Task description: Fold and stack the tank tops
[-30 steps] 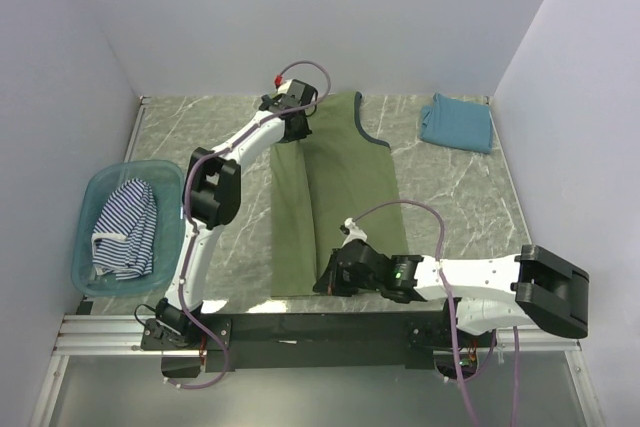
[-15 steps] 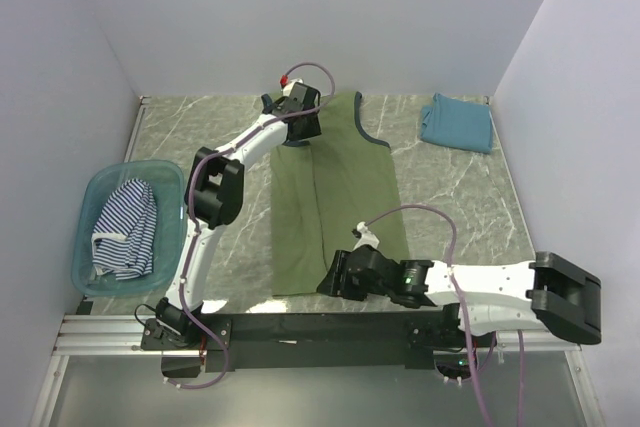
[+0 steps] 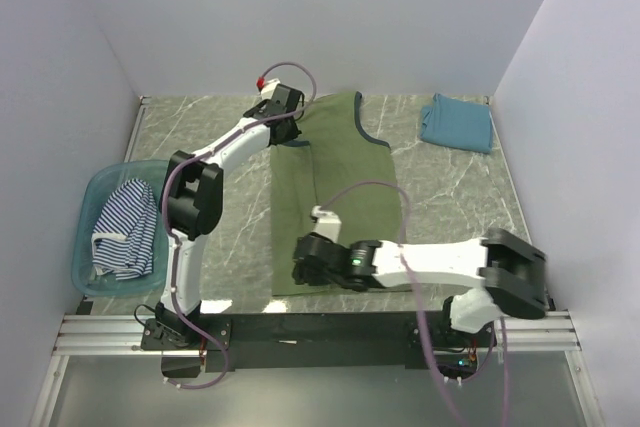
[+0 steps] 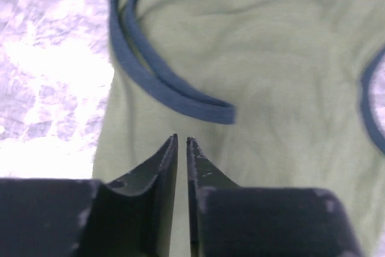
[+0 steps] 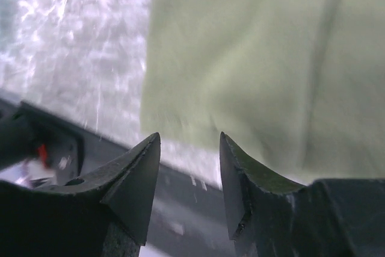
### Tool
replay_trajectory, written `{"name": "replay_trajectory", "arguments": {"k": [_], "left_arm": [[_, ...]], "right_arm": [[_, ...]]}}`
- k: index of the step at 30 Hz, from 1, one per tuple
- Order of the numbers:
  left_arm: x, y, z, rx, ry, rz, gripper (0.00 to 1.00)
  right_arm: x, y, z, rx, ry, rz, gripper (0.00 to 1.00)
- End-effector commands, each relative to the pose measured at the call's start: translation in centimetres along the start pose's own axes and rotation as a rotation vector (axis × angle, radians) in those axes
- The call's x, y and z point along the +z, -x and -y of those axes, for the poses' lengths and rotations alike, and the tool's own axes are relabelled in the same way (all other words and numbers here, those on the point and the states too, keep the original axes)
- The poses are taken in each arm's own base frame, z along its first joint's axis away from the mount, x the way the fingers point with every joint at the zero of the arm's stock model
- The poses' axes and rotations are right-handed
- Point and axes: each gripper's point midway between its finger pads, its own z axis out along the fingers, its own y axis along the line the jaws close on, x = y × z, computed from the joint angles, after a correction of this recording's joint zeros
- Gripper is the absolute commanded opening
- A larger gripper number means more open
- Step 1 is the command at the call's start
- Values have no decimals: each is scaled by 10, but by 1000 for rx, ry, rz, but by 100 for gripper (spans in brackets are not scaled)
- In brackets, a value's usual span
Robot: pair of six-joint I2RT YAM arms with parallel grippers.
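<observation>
presently the olive-green tank top point(image 3: 345, 182) lies flat and lengthwise at the centre of the table point(image 3: 450, 207), with its dark-trimmed neck at the far end. a lengthwise crease runs down its left part. the teal-blue tank top point(image 3: 456, 123) lies folded at the far right, well apart. the striped tank top point(image 3: 125, 227) lies bunched in the plastic tub point(image 3: 97, 184) at the left.

the left gripper point(image 4: 181, 140) hovers over the far left shoulder. its fingers are almost pressed together, with only a thin slit between them, and pinch nothing. the right gripper point(image 5: 189, 138) sits at the near left hem corner, spread and empty.

judged step: lengthwise folding of the olive top, with stacking not yet begun. the next move probably calls for both claws to pinch the left edge at the shoulder and at the hem. they should then carry it across evenly so that the cloth does not skew.
</observation>
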Motion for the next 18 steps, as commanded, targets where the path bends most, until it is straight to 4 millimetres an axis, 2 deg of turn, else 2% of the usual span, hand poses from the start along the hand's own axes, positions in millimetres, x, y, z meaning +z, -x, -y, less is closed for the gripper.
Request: {"name": "replay_trajectory", "arguments": {"k": [1, 2, 4, 5, 7, 8, 11, 14, 18], "left_arm": [[14, -13, -16, -5, 12, -37, 14], [19, -21, -17, -1, 2, -58, 12], [26, -30, -21, 9, -6, -86, 8], [29, -36, -25, 16, -2, -98, 7], [35, -43, -32, 29, 14, -112, 4], [38, -46, -37, 31, 28, -121, 3], [43, -55, -54, 38, 82, -147, 2], [48, -60, -77, 42, 152, -172, 2], [45, -59, -98, 54, 195, -185, 4]], "right_arm": [[19, 7, 2, -145, -112, 20, 50], [32, 0, 6, -168, -144, -1, 50], [42, -3, -3, -190, -136, -17, 50], [51, -14, 0, -214, -155, -43, 50], [58, -19, -9, -242, -148, -61, 49], [65, -31, -7, -268, -164, -83, 50], [74, -46, -16, -308, -166, -118, 49], [76, -67, -33, -331, -122, -169, 49], [75, -93, -75, -342, 5, -231, 48]]}}
